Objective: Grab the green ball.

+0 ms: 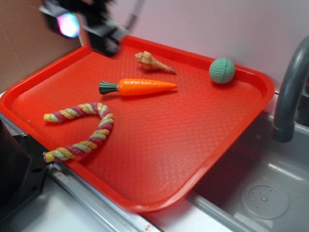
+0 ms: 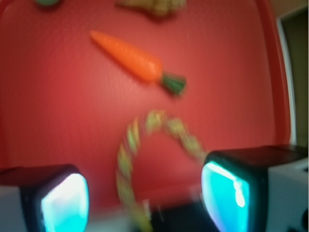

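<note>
A red tray (image 1: 159, 159) beside a steel sink (image 1: 270, 193) holds the green ball (image 1: 222, 70); the gripper (image 2: 145, 200) hovers, fingers apart.

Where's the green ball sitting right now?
In the exterior view, the green ball sits near the red tray's far right corner, right of the seashell and carrot, close to the faucet.

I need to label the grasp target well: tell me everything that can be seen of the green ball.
The green ball is small, round and muted mint green, with a ribbed, dimpled surface that looks rubbery or knitted. It rests alone on the red tray near the far right corner, close to the rim, touching nothing but the tray floor. In the wrist view only a blurred green sliver shows at the top edge. The gripper is far from it.
</note>
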`<state>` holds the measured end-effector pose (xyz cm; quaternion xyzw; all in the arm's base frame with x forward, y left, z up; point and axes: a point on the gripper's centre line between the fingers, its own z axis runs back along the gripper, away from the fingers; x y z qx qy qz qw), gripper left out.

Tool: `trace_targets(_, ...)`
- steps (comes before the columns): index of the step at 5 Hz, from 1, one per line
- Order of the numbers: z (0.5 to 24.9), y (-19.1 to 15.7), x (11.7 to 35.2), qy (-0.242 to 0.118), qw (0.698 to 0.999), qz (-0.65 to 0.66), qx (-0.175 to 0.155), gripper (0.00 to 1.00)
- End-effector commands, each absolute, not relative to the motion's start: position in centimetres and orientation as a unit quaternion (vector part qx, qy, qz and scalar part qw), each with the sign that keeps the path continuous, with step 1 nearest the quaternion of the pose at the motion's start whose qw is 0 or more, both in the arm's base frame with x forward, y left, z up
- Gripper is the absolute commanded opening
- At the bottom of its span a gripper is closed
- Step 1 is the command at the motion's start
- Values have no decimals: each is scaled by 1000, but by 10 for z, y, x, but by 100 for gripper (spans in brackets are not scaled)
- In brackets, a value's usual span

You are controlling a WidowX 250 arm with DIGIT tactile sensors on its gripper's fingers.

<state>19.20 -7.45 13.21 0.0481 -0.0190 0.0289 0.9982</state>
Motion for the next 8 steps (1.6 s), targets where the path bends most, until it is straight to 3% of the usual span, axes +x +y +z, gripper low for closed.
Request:
trace_targets(1, 120, -98, 219, -73, 997, 10, 30, 100)
trace_targets(3, 120, -98, 219, -73, 997, 10, 30, 100)
trace_targets(4, 111, -117, 256, -144, 989, -15, 5, 100)
trace_targets(5, 100, -122, 281, -166, 986, -2, 11, 100)
trace_targets(6, 88, -119, 301, -181, 983, 1, 16, 100)
trace_targets(8, 69, -105, 330, -168, 985, 8, 46, 100)
